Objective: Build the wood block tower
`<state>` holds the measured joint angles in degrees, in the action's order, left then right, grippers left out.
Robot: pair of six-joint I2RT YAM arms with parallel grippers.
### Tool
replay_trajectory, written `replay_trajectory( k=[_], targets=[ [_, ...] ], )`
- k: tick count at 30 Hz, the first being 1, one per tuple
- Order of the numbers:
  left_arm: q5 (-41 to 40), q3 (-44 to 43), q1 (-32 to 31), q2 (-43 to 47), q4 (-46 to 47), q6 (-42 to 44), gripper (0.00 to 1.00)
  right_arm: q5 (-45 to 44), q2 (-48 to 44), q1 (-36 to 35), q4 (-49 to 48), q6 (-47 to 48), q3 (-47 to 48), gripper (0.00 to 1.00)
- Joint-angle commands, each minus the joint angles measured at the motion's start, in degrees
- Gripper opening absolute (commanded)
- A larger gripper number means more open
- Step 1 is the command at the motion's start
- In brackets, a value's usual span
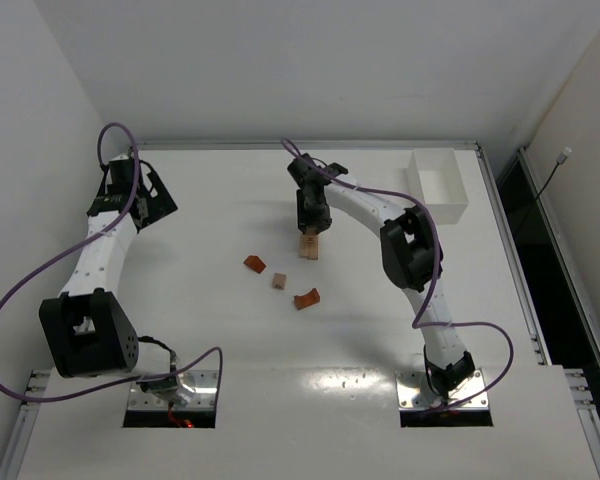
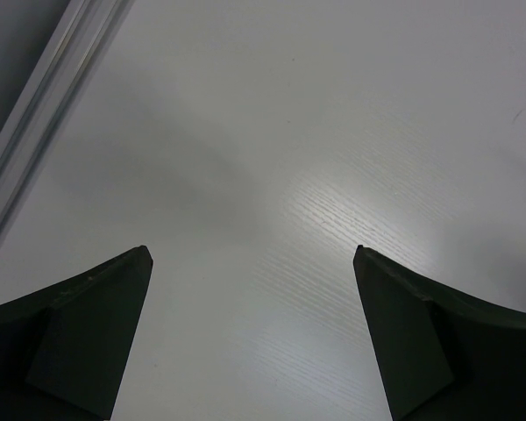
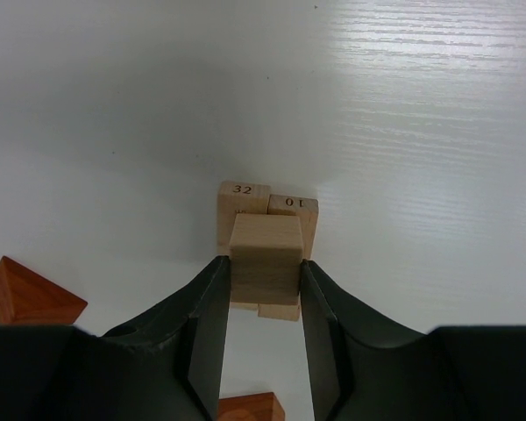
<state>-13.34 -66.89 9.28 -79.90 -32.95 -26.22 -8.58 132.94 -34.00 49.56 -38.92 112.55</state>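
My right gripper (image 1: 311, 224) (image 3: 263, 263) is letting go of a light tan wood cube (image 3: 265, 250) right over two tan bars, marked 32 (image 3: 242, 198) and 10 (image 3: 296, 209), which lie side by side as the tower's base (image 1: 308, 248). I cannot tell whether the cube touches them. Loose on the table are a reddish-orange wedge (image 1: 254, 263) (image 3: 31, 296), a small tan cube (image 1: 278, 281) and a reddish-orange arch (image 1: 306, 298) (image 3: 250, 408). My left gripper (image 1: 152, 203) (image 2: 252, 254) is open and empty over bare table at the far left.
A white rectangular box (image 1: 437, 183) stands at the back right, right of the right arm. A raised rail (image 2: 44, 114) runs along the table's left edge, near the left gripper. The loose blocks lie just left and in front of the tower base.
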Motion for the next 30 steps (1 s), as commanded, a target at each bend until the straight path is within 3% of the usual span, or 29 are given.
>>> replay_trajectory(
  k=[1, 7, 17, 21, 25, 26, 28, 30],
  targets=[
    [0.34, -1.05, -0.58, -0.08, 1.13, -0.50, 1.00, -0.82, -0.32, -0.37, -1.22, 0.24, 1.88, 0.33],
    [0.34, -1.05, -0.58, -0.08, 1.13, -0.50, 1.00, -0.83, -0.32, -0.37, -1.22, 0.24, 1.88, 0.44],
    [0.86, -1.05, -0.58, -0.61, 1.13, -0.50, 1.00, 1.64, -8.21, -0.89, -4.56, 8.14, 0.66, 0.47],
    [0.86, -1.05, -0.58, -0.61, 1.13, 0.02, 1.00, 7.15, -18.58, -1.51, -9.83, 20.68, -7.68, 0.47],
    [2.62, -1.05, -0.58, -0.61, 1.13, 3.09, 1.00, 27.68, -31.48, -2.04, -11.15, 48.51, -21.97, 0.53],
    [3.23, -1.57, -0.58, -0.61, 1.13, 3.71, 1.00, 28.87, -33.00, -2.04, -11.15, 51.98, -23.94, 0.56],
    [3.24, -2.10, -0.58, -0.61, 0.61, 4.95, 1.00, 33.68, -34.07, -3.17, -6.78, 64.49, -26.41, 0.57],
    [3.76, -2.63, -0.58, -1.14, 0.00, 6.17, 1.00, 35.72, -34.60, -3.96, -2.13, 70.09, -28.17, 0.55]
  ],
)
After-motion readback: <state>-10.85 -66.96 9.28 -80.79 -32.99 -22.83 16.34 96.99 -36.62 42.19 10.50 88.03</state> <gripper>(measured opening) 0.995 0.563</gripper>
